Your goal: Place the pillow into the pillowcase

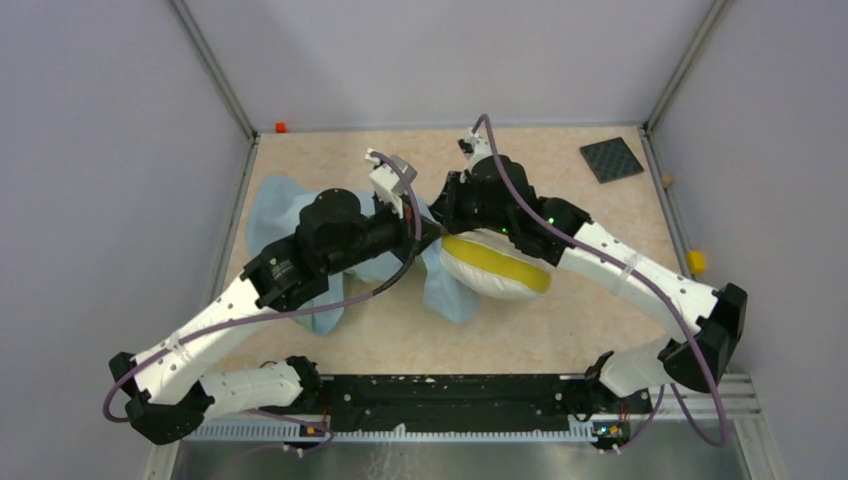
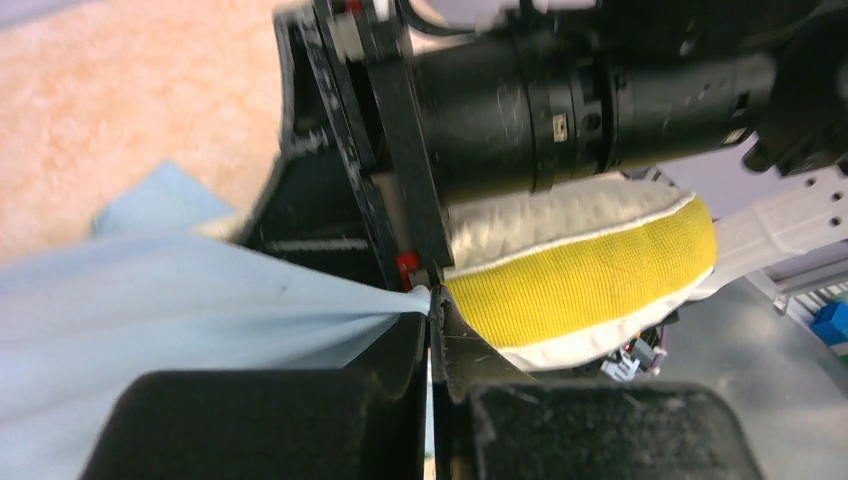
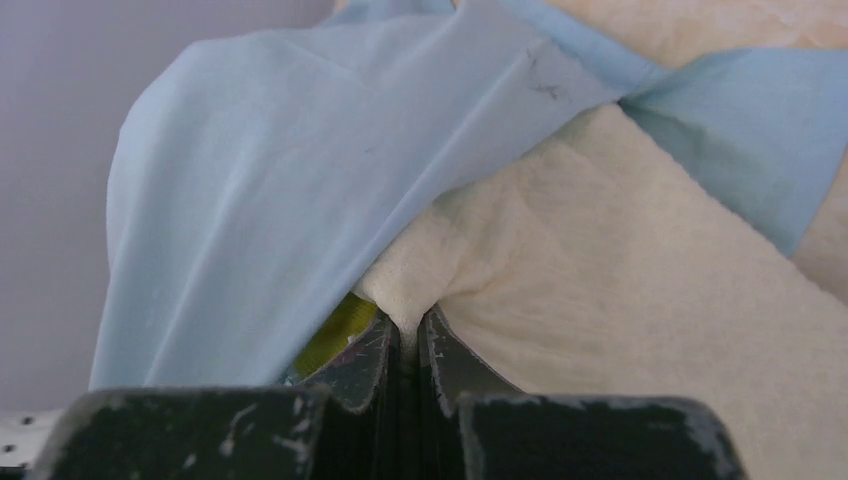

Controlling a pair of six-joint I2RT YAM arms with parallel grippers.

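Pillowcase pinched by left fingers, pillow by right fingers.

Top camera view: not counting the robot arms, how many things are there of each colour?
Light blue: 1, the pillowcase
Cream-white with a yellow band: 1, the pillow
Dark grey: 1, the square pad
Orange: 1, the orange bit
Yellow: 1, the yellow bit
Tan: 1, the tan bit
Total: 6

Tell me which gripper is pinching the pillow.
The right gripper: its jaws are shut on the cream pillow. The left gripper pinches the blue pillowcase instead.
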